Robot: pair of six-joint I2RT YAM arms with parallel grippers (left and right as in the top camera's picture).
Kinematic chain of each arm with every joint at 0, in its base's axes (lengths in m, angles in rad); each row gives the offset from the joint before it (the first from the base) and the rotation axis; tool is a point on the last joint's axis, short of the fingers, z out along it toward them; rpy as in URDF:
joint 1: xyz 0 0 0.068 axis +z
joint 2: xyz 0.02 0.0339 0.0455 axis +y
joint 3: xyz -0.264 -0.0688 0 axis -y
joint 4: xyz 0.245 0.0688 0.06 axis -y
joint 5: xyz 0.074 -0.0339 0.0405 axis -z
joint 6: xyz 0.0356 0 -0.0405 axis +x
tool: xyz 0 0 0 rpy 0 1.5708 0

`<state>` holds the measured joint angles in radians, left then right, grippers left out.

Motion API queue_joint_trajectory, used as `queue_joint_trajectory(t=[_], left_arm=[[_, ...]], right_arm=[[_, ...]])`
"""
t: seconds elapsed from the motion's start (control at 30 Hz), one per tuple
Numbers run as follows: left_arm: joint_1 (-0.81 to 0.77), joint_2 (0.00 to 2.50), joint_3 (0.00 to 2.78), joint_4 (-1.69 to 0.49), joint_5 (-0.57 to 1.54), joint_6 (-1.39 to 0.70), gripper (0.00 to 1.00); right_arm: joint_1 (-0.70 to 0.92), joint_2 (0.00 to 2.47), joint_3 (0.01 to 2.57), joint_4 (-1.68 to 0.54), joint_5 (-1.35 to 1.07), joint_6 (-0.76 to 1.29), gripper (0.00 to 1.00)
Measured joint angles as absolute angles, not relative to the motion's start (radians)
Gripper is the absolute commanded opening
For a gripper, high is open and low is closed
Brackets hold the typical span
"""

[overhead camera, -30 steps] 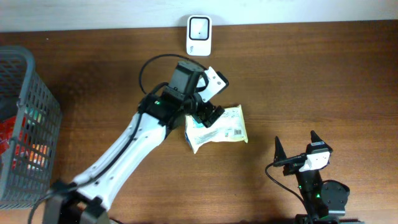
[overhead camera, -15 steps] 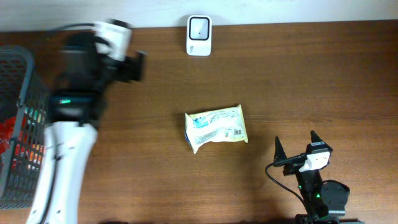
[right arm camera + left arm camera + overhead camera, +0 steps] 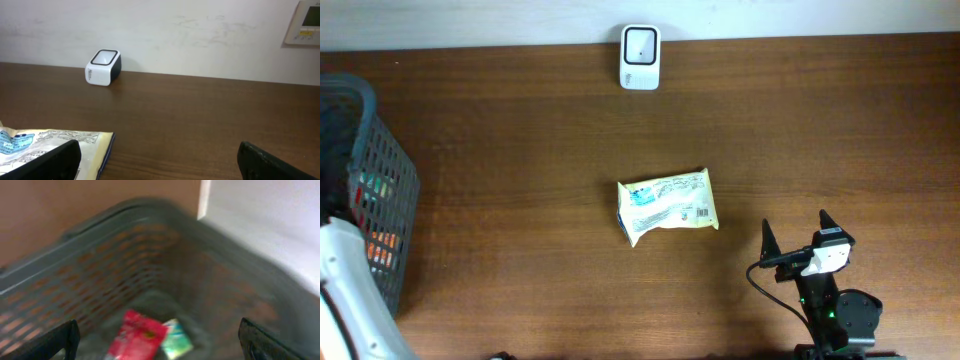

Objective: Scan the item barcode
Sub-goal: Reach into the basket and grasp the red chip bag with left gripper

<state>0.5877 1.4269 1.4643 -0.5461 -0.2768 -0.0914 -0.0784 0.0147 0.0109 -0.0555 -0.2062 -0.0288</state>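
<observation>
On counter [image 3: 820, 120] ctr lies the packet [image 3: 667, 208], left tool [image 3: 157, 340] wide open over basket [image 3: 388, 190], right tool [image 3: 795, 225] wide open, both empty

Brown wooden table [image 3: 820, 130]: packet [image 3: 667, 207] centre, scanner [image 3: 640, 43] far edge, basket [image 3: 395, 170] left.

Bare table [image 3: 840, 130] lies on every side of the packet [image 3: 667, 208], so there is room to reach it from any direction. The scanner [image 3: 640, 43] stands well apart at the far edge, and the mesh basket [image 3: 385, 180] blocks the left end.
</observation>
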Motion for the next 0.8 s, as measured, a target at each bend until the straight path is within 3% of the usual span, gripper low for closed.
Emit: queue_joint_trajectory(t=[0.47, 0.8], left_arm=[[0.804, 1.687, 1.444, -0.671, -0.249, -0.047, 1.00], [0.817, 1.821, 1.444, -0.669, -0.190, 0.142, 0.98]], right_arm=[[-0.078, 0.015, 0.011, -0.056, -0.206, -0.029, 0.99], [-0.078, 0.015, 0.011, -0.056, -0.206, -0.030, 0.99]])
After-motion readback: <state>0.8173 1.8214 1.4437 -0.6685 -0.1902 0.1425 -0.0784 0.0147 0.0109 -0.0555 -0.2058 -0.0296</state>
